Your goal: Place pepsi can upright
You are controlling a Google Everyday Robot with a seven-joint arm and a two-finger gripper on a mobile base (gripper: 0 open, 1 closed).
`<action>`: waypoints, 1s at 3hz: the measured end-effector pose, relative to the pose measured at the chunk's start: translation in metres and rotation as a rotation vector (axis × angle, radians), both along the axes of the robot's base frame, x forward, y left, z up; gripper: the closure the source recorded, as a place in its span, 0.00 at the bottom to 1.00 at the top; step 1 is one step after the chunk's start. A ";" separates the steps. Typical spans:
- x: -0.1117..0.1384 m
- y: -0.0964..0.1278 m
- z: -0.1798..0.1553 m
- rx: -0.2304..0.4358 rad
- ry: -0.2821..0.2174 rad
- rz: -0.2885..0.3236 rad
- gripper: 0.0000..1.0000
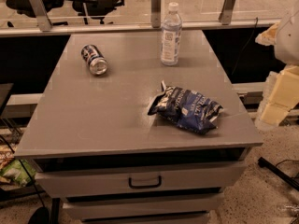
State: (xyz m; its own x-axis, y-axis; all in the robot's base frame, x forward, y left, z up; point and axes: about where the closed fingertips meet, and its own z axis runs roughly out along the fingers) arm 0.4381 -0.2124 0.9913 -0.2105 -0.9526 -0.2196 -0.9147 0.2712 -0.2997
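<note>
The pepsi can (pixel 94 59) lies on its side at the back left of the grey cabinet top (pixel 103 111), with its shiny silver end facing the front. It is dark blue with white markings. My gripper is partly in view. Only pale cream parts of it show at the right edge, beside the cabinet and well away from the can.
A clear water bottle (pixel 171 34) with a white cap stands upright at the back centre. A dark blue foil snack bag (pixel 186 109) lies at the front right. The cabinet has drawers (pixel 145 181) below. A glass rail (pixel 140 24) runs behind it.
</note>
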 end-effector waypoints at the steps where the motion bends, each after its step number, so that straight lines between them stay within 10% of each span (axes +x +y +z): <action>1: 0.000 0.000 0.000 0.000 0.000 0.000 0.00; 3: 0.042 0.043 0.008 0.099 -0.013 0.012 0.00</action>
